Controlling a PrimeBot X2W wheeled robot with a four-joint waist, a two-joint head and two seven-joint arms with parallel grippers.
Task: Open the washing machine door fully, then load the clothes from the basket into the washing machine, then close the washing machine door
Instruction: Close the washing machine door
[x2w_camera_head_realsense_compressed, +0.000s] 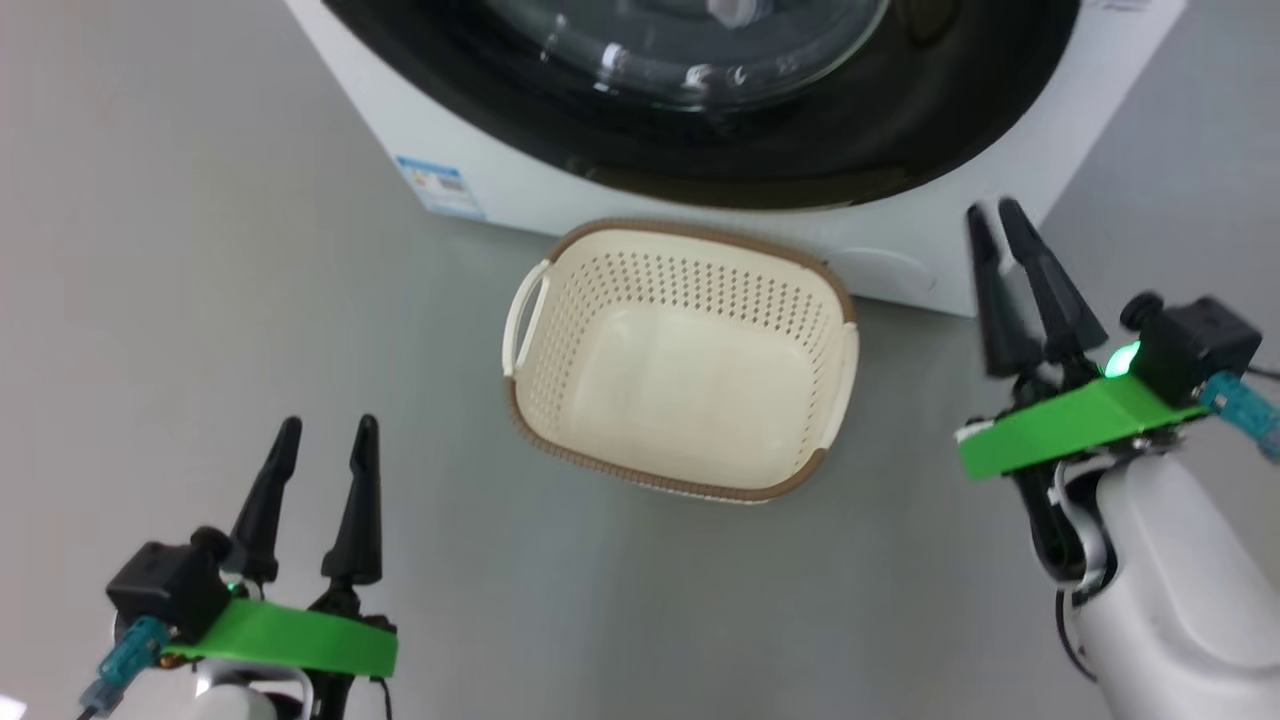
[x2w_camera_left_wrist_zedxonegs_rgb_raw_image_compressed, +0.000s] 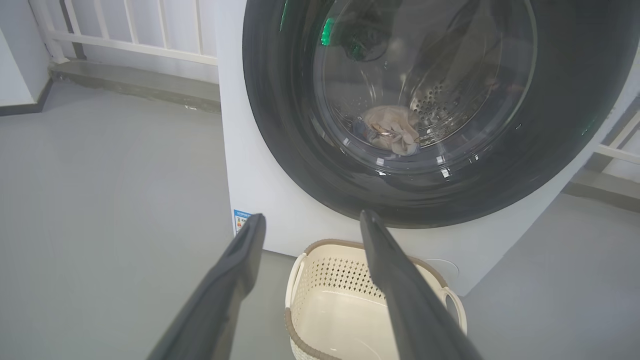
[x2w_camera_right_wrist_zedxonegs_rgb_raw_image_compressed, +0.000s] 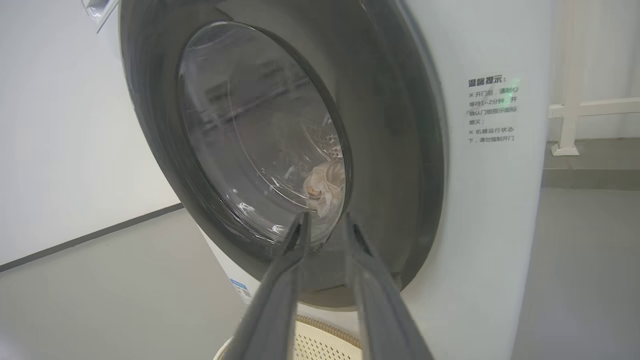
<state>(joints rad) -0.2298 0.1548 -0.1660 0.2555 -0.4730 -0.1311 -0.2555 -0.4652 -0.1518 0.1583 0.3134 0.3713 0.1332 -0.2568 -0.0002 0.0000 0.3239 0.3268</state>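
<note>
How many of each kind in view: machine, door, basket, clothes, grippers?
Washing machine: 1
Washing machine door: 1
Basket: 1, empty
Clothes bundle behind the glass: 1, garment count unclear
Grippers: 2, left gripper and right gripper
Total: 6

Grey Chinese notice (x2w_camera_right_wrist_zedxonegs_rgb_raw_image_compressed: 492, 110) headed 温馨提示 sits on the washing machine (x2w_camera_right_wrist_zedxonegs_rgb_raw_image_compressed: 490, 225) beside its door (x2w_camera_right_wrist_zedxonegs_rgb_raw_image_compressed: 390, 150); the blue label sticker (x2w_camera_head_realsense_compressed: 441, 187) is unreadable.
</note>
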